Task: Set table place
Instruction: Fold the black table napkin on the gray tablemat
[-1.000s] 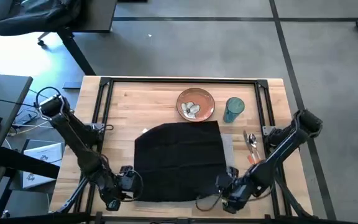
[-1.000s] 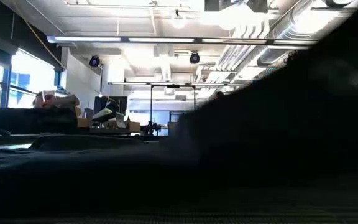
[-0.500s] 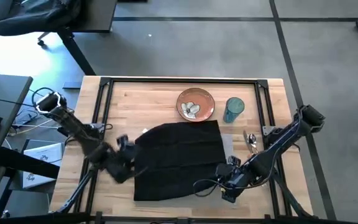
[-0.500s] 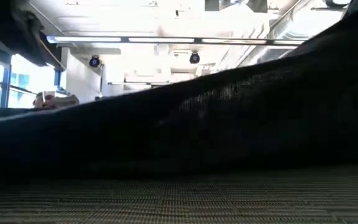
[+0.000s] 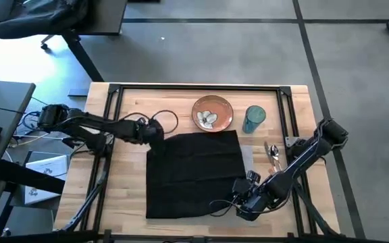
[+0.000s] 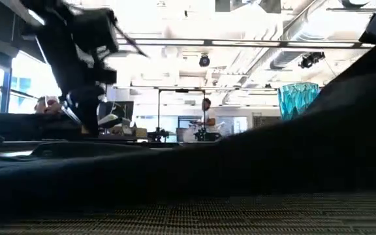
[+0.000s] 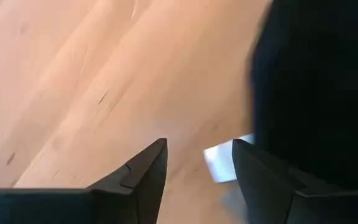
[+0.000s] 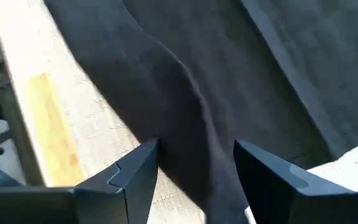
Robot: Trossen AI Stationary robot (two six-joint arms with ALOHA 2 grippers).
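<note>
Napkin [image 5: 196,174], black cloth, lies spread flat over the middle of the butcher-block table [image 5: 134,111], covering most of the grey placemat [image 5: 248,158], of which only a pale strip shows past its right edge. Just beyond the cloth's far edge sits the orange-brown plate [image 5: 213,113], and beside it a blue glass [image 5: 254,119], which also stands out in the low view [image 6: 297,98]. Cutlery with orange handles [image 5: 273,156] rests to the right of the placemat.

Right gripper [image 5: 243,202] is low at the napkin's near right corner; in its wrist view its 2 fingers [image 8: 135,177] are spread apart with a fold of black cloth [image 8: 191,124] running between them, not pinched. Left gripper [image 5: 152,131] hovers at the napkin's far left corner, its fingers [image 7: 145,177] parted over bare wood, with a sliver of pale placemat [image 7: 219,163] and the dark cloth edge just ahead.
</note>
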